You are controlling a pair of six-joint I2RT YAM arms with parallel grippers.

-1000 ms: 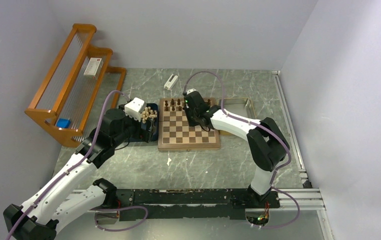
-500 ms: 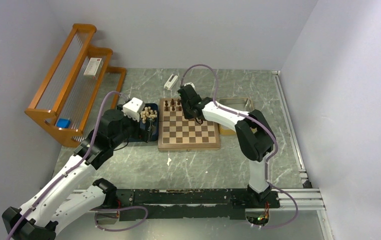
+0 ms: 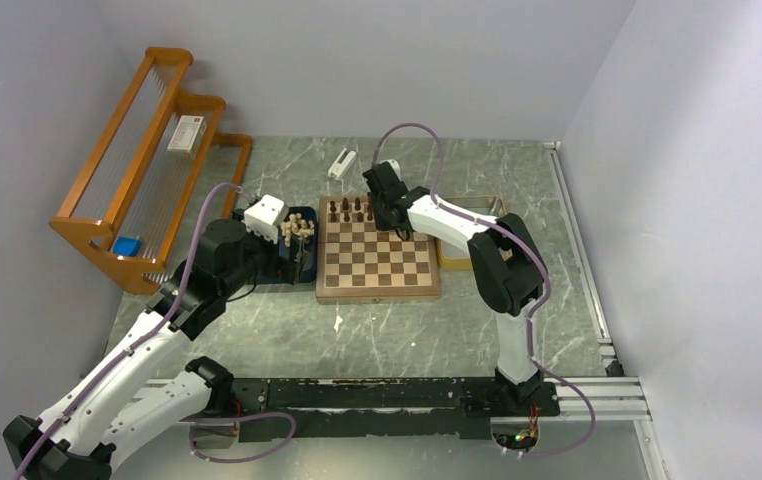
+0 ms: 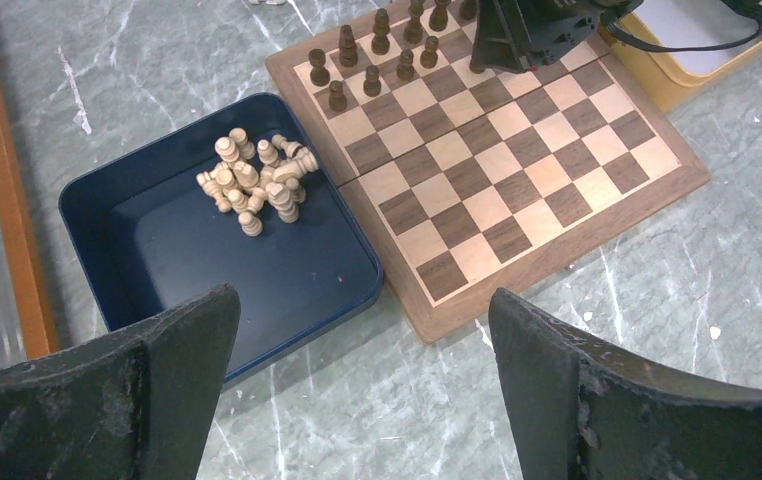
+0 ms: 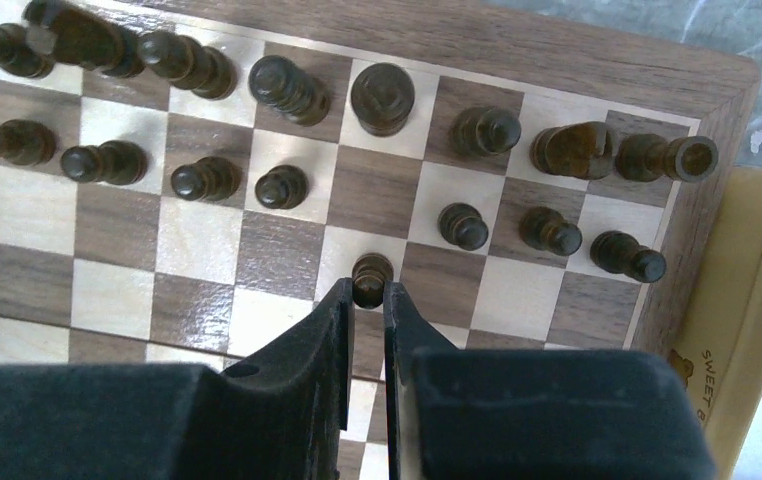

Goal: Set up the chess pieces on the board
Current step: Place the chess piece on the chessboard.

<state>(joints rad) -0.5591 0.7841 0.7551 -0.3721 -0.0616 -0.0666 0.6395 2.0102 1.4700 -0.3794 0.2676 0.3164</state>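
Note:
The board [image 3: 377, 291] lies mid-table. Dark chess pieces [image 3: 349, 208] stand in its two far rows; in the right wrist view [image 5: 282, 187] the pawn row has one gap. My right gripper [image 5: 366, 290] is shut on a dark pawn [image 5: 371, 272], over the light square just near of that gap. I cannot tell if the pawn touches the board. In the top view this gripper [image 3: 389, 215] is at the board's far side. Pale pieces [image 4: 252, 180] lie heaped in the dark blue tray [image 4: 137, 250]. My left gripper [image 4: 362, 296] is open and empty above the tray's near corner.
A yellow tray [image 3: 472, 215] sits at the board's right edge and shows in the right wrist view [image 5: 757, 300]. A wooden rack [image 3: 147, 160] stands at the far left. A small white device [image 3: 342, 162] lies beyond the board.
My right gripper has shifted from mid-board towards the far rows, first left, then slightly back right, with the elbow swinging left. The left arm has barely moved.

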